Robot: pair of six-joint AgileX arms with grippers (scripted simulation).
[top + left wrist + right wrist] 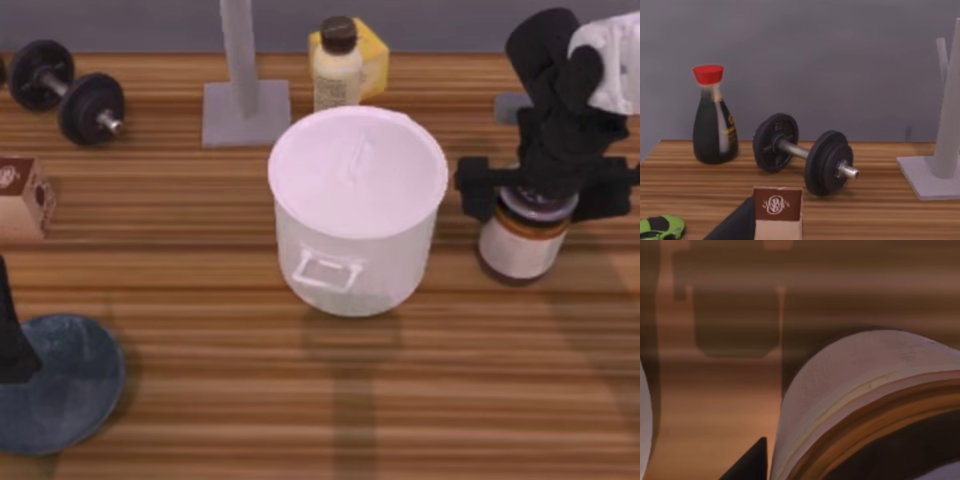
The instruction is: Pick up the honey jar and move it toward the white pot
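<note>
Right gripper (pixel 541 196) clamped on the honey jar (pixel 522 243), just right of the white pot (pixel 357 215).

The jar stands close beside the pot, a narrow strip of wooden table (pixel 300 400) between them. Behind the pot are a cream bottle (pixel 337 64), a yellow box (pixel 372 52) and a grey stand (pixel 245 95); a dumbbell (pixel 68 92) and brown carton (pixel 24 195) lie well left. The left arm is parked at the left edge; I cannot tell its claw's state.
</note>
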